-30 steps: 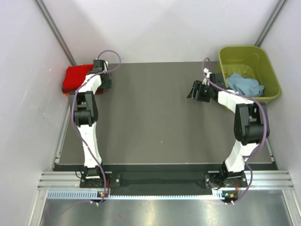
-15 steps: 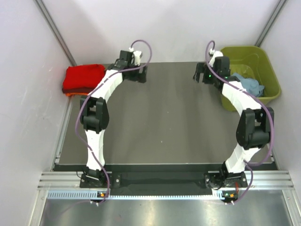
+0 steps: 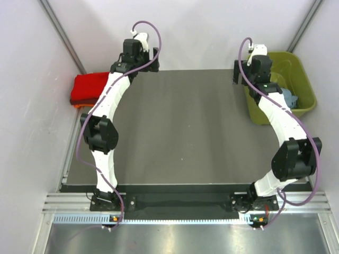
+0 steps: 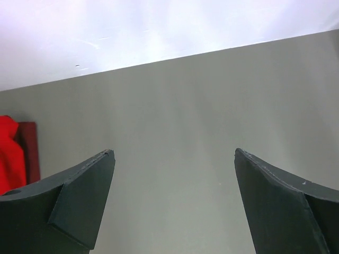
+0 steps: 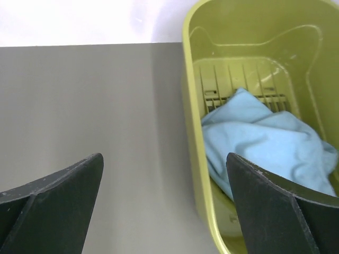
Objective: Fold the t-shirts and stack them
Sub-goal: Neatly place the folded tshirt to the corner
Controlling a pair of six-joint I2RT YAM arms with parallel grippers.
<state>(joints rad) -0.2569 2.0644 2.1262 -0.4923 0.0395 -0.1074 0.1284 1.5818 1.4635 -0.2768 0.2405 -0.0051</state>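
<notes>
The left gripper [image 4: 172, 153] hangs wide open and empty over the dark grey table [image 3: 180, 121], near its far edge at 11 o'clock. The folded bright red cloth t-shirt [image 3: 89, 86] lies at 10 o'clock with an orange sliver [image 3: 78, 106] under it. The right gripper [image 5: 164, 156], also spread and empty, hovers at 1 o'clock just beside the olive-green plastic tub [image 5: 189, 106]. The crumpled light blue t-shirt [image 5: 259, 137] lies inside the tub.

Far left lie stacked shirts [image 3: 91, 89]; right, loose shirt [image 5: 259, 140] in tub [image 3: 275, 61].
</notes>
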